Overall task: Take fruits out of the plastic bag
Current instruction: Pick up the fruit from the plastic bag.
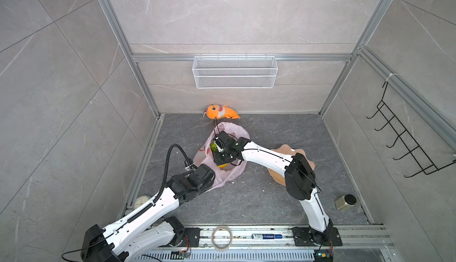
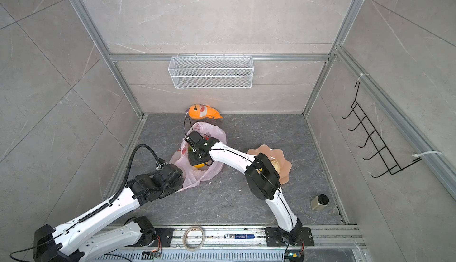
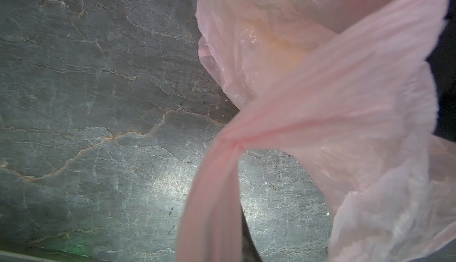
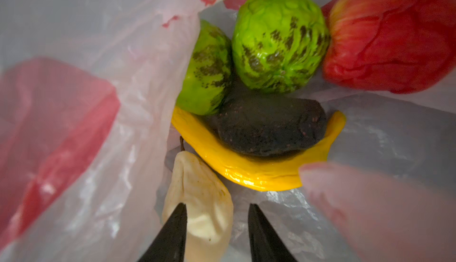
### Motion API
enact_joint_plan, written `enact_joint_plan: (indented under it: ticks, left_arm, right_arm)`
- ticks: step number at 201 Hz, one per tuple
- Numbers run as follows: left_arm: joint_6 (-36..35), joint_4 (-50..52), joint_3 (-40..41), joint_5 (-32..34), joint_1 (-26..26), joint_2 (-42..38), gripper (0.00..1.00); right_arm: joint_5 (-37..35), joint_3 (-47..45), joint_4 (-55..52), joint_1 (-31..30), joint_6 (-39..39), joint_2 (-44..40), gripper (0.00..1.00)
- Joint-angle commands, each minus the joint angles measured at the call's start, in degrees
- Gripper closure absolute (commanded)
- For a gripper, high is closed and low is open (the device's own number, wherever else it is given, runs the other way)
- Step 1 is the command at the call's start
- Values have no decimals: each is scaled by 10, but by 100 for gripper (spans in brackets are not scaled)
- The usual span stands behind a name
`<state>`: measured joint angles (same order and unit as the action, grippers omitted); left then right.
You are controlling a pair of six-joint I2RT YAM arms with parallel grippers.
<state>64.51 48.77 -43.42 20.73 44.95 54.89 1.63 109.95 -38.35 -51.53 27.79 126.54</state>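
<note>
Thin, crinkly translucent plastic bag (image 4: pixel 138 100); glossy, smooth yellow banana (image 4: pixel 246 174); matt, pitted dark avocado (image 4: pixel 269 125); veined, stone-look matt floor (image 3: pixel 98 100).

Left hand (image 1: pixel 213 176) shut; right hand (image 4: pixel 217 205) half-spread, wrist angled downward.

Orange plush shark (image 1: pixel 222 112) lies at far wall, centre. White mesh basket (image 1: pixel 235 71) hangs above it. Black hook rack (image 1: pixel 406 131) on right wall. Peach scalloped plate (image 2: pixel 285 167) right of centre. Lidded jar (image 1: pixel 345 201) near right; clock (image 1: pixel 142 201) near left; tape roll (image 1: pixel 221 248) and marker (image 1: pixel 267 236) on near rail.
</note>
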Motion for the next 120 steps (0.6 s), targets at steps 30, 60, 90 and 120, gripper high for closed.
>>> enact_joint_plan:
  ticks: [30, 60, 90, 120]
  left_arm:
    - [23, 56, -15, 28, -2, -24, 100]
    - [30, 71, -16, 38, -2, -26, 100]
    - [25, 53, -19, 34, -2, -15, 100]
    - [7, 31, -37, 36, -3, 4, 100]
  right_arm:
    - [-54, 57, -48, 3, 28, 46, 34]
    - [-85, 76, -60, 9, 58, 58, 28]
    - [-150, 82, -43, 12, 56, 62, 27]
    - [-189, 115, -52, 19, 40, 83, 27]
